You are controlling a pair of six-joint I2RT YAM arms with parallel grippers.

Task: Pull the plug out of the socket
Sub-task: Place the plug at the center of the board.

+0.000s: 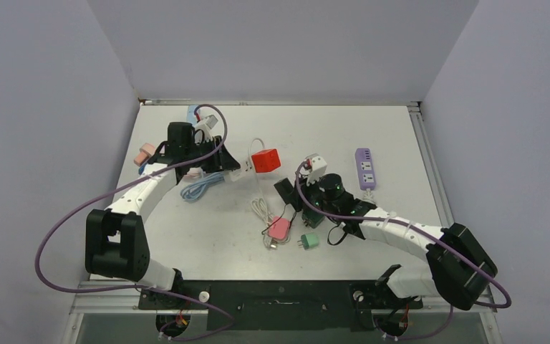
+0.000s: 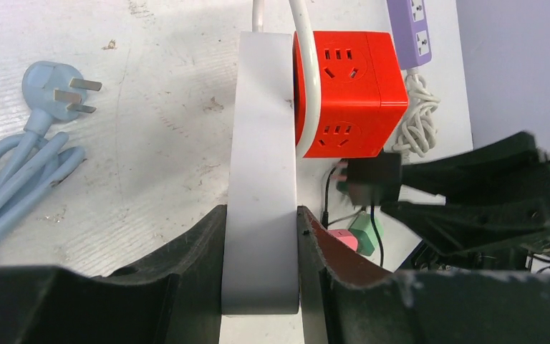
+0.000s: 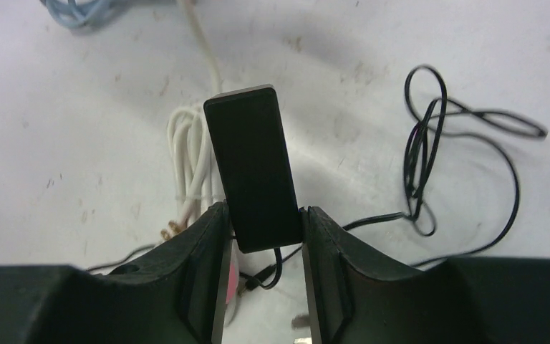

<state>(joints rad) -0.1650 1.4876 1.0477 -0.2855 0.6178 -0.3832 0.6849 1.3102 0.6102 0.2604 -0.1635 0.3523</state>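
**Both grippers clamped, black plug sitting just clear of the red cube**

You are looking down on a white table with both arms reaching toward its middle. The left gripper is squeezing a white flat block. This block is lying edge-on against the side of the red cube socket, and the grip seems to be bracing the cube.

The right gripper is pinching a black plug by its back end, so the plug's long axis is running straight out from the fingers. From the left wrist camera, the plug is sitting just beside the cube, on the side toward the right arm. Its prongs are showing bare at the free end (they are not sitting in any outlet you can see).

I am judging that the plug is already out. The right arm is carrying it, and the next move will be opening the gripper to let it go.
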